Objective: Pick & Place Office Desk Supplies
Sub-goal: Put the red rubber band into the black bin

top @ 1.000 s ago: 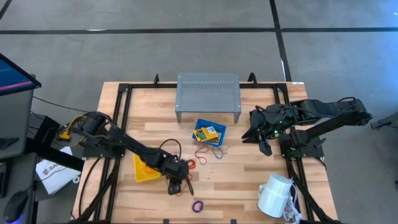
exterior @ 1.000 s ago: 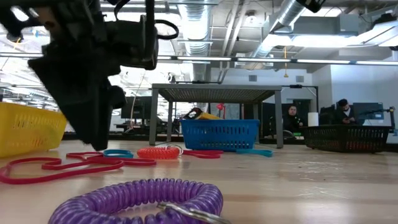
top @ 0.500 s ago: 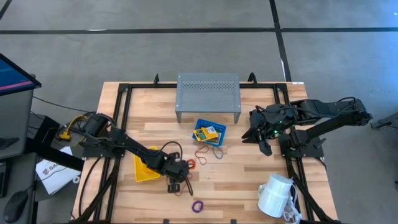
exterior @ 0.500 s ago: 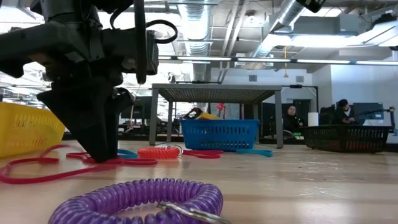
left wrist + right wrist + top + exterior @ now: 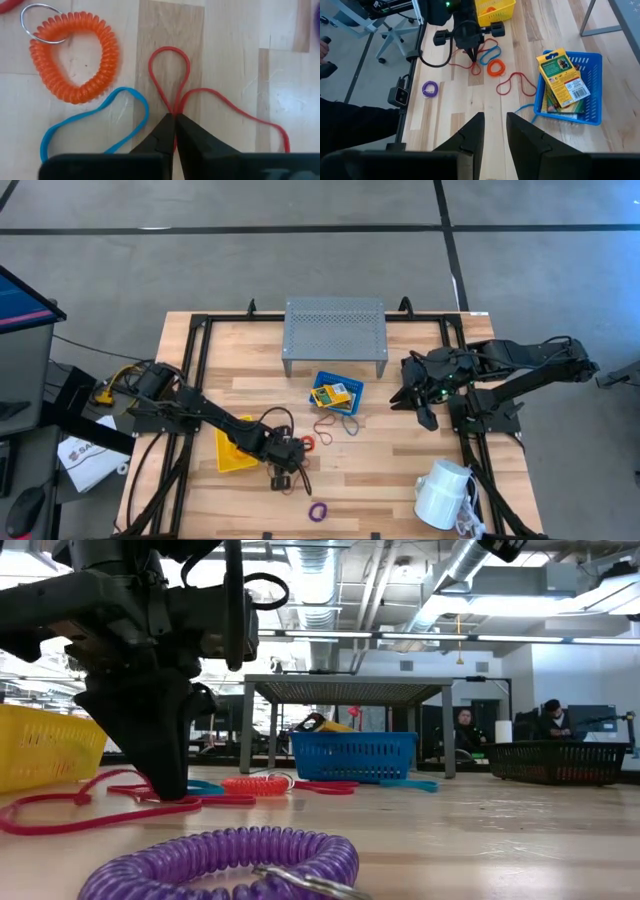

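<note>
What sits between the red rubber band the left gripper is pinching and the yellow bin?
Nothing visible does. The left gripper is shut on the thin red rubber band; the yellow plastic bin stands just beside it across bare wood. The blue band and orange coil lie alongside.

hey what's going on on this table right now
The left gripper is down at the tabletop, shut on a thin red loop, pinching it where the band folds together, beside an orange coil and a blue loop. The yellow bin sits just next to that arm. The right gripper waits, raised, at the table's right side, holding nothing. A blue bin with yellow packets sits mid-table, and a purple coil lies near the front edge.
</note>
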